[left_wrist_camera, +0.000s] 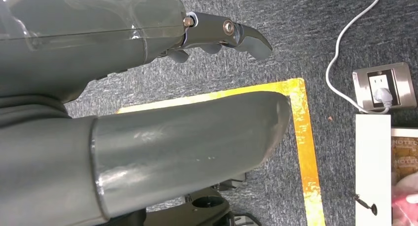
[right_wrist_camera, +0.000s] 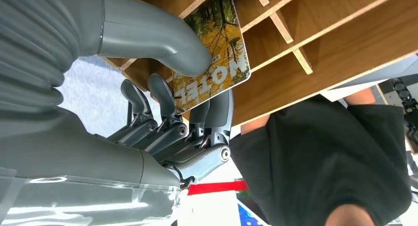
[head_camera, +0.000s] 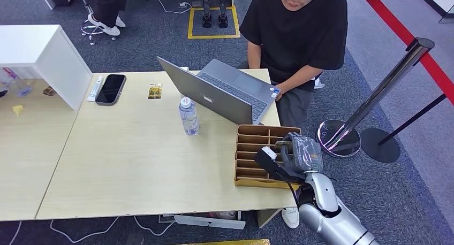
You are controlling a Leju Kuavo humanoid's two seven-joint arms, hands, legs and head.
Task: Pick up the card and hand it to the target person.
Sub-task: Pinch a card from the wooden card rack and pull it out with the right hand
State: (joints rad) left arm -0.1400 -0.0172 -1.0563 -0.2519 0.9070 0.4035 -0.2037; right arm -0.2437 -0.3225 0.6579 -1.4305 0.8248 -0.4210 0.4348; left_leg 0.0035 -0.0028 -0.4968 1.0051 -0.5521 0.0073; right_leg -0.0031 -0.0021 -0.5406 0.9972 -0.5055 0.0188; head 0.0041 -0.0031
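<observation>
My right hand [head_camera: 292, 158] hovers over the wooden slotted card rack [head_camera: 251, 131] at the table's near right corner. In the right wrist view the hand [right_wrist_camera: 167, 107] pinches a hotel card [right_wrist_camera: 217, 53] with an autumn-tree picture between its thumb and fingers, just off the rack's dividers [right_wrist_camera: 305, 33]. The person in a black T-shirt [head_camera: 297, 28] sits behind the table's far right side, close to the rack, one hand at the laptop. My left hand [left_wrist_camera: 148, 102] hangs over grey carpet with nothing in it, its fingers only slightly bent.
An open grey laptop [head_camera: 219, 90] and a water bottle [head_camera: 188, 116] stand mid-table near the rack. A phone [head_camera: 110, 89] and a small packet [head_camera: 155, 91] lie at the far side. A white box [head_camera: 43, 55] sits far left. A stanchion post [head_camera: 369, 103] stands right.
</observation>
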